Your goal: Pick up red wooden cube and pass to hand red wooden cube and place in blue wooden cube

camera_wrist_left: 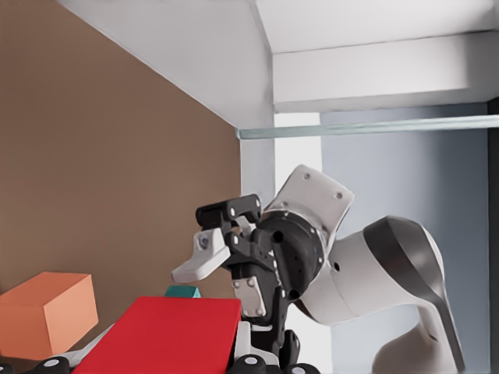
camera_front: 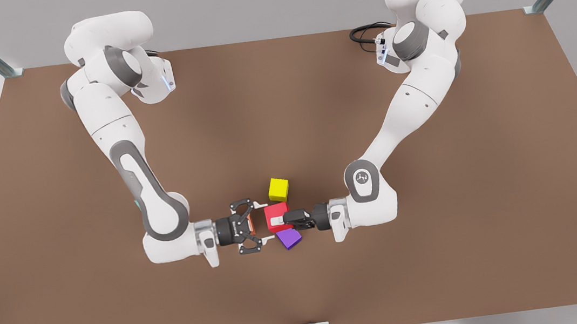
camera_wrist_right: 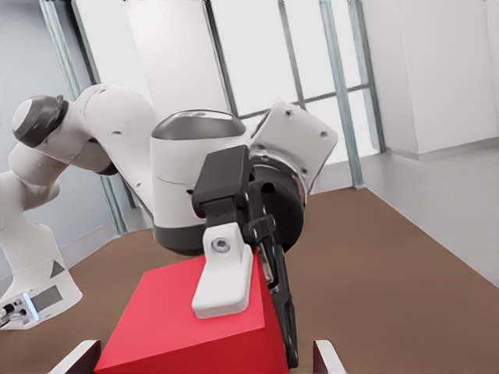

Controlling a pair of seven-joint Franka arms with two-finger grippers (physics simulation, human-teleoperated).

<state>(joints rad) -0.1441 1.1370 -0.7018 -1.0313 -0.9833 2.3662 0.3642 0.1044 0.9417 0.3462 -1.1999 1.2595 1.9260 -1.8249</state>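
The red wooden cube (camera_front: 278,210) hangs above the table's front middle, with my left gripper (camera_front: 278,221) shut on it. That gripper belongs to the arm on the front view's right, and one of its pale fingers (camera_wrist_right: 224,280) lies across the cube's face. My right gripper (camera_front: 262,222), on the arm at the front view's left, faces it and is open. Its fingertips (camera_wrist_right: 79,352) stand on either side of the red cube (camera_wrist_right: 187,327) without closing. A sliver of the blue wooden cube (camera_wrist_left: 183,292) peeks out behind the red cube (camera_wrist_left: 168,335). The right gripper (camera_wrist_left: 222,300) shows beyond.
A yellow cube (camera_front: 278,189) sits on the brown table (camera_front: 436,221) just behind the grippers. A purple cube (camera_front: 289,238) lies just in front of them. A salmon-orange cube (camera_wrist_left: 47,315) rests under the right gripper.
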